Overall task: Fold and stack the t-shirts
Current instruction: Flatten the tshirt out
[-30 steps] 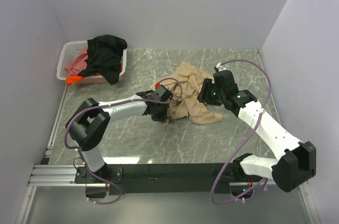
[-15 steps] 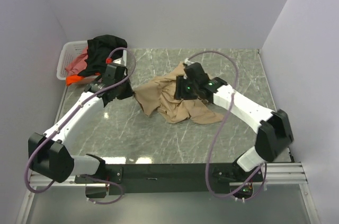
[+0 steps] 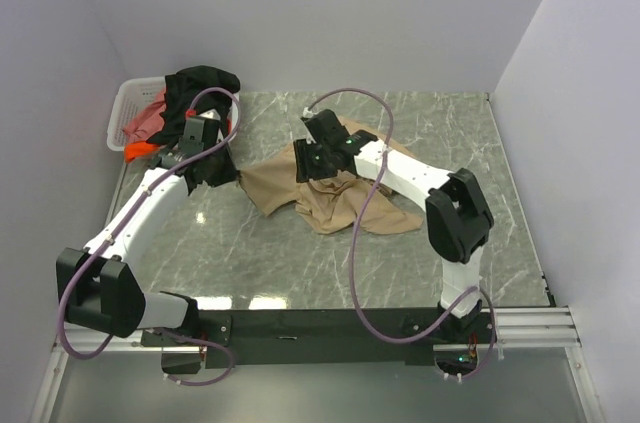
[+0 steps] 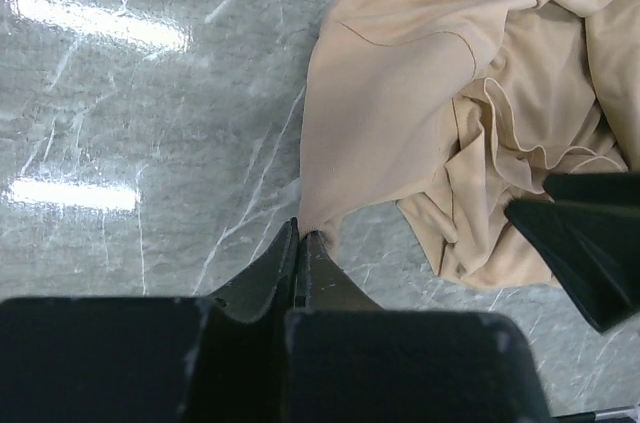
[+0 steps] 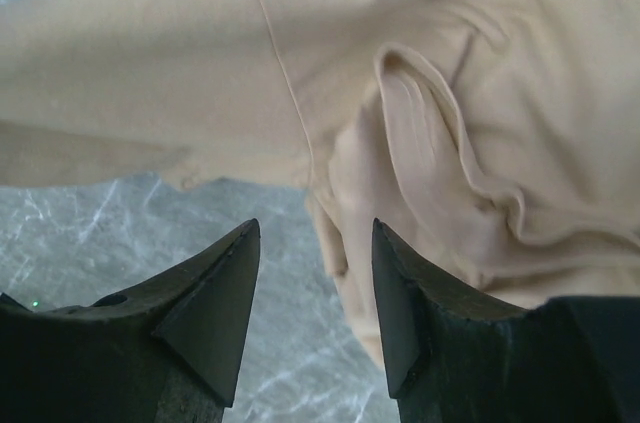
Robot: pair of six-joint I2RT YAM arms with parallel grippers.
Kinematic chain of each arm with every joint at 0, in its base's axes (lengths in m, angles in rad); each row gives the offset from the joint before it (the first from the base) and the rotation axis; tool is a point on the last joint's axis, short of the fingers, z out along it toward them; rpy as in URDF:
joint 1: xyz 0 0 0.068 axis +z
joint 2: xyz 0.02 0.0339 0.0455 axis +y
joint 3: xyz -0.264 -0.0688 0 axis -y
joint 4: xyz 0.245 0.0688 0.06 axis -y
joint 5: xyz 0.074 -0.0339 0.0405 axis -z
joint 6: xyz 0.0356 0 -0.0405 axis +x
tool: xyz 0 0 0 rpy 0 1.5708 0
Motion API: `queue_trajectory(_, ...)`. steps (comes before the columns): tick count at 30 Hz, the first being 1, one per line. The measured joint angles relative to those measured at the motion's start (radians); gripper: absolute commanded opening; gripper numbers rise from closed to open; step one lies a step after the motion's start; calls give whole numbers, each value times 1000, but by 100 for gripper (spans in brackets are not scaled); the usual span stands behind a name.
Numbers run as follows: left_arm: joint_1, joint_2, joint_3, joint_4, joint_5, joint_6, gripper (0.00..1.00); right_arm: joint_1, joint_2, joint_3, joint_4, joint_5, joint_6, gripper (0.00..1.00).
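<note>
A tan t-shirt (image 3: 340, 198) lies crumpled on the grey marble table, stretched out to the left. My left gripper (image 3: 232, 175) is shut on its left corner, seen pinched between the fingertips in the left wrist view (image 4: 302, 235). The tan cloth (image 4: 440, 93) spreads away to the right there. My right gripper (image 3: 310, 165) hovers open over the shirt's upper part; in the right wrist view (image 5: 315, 233) its jaws stand apart above the tan folds (image 5: 420, 93), holding nothing. Black (image 3: 195, 98), pink-red (image 3: 148, 119) and orange (image 3: 138, 151) shirts lie in the basket.
A white lattice basket (image 3: 125, 103) stands at the back left corner by the wall. Purple cables loop over both arms. The right gripper's dark tip shows in the left wrist view (image 4: 580, 243). Walls close the table on three sides.
My left gripper has drawn the tan shirt's corner further left and back. My right arm has swung left across the shirt, its gripper now over the shirt's upper left part.
</note>
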Motion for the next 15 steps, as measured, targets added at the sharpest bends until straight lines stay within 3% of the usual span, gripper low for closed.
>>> queue_trajectory(15, 12, 0, -10, -16, 27, 11, 0, 6, 215, 171, -18, 97, -117, 57)
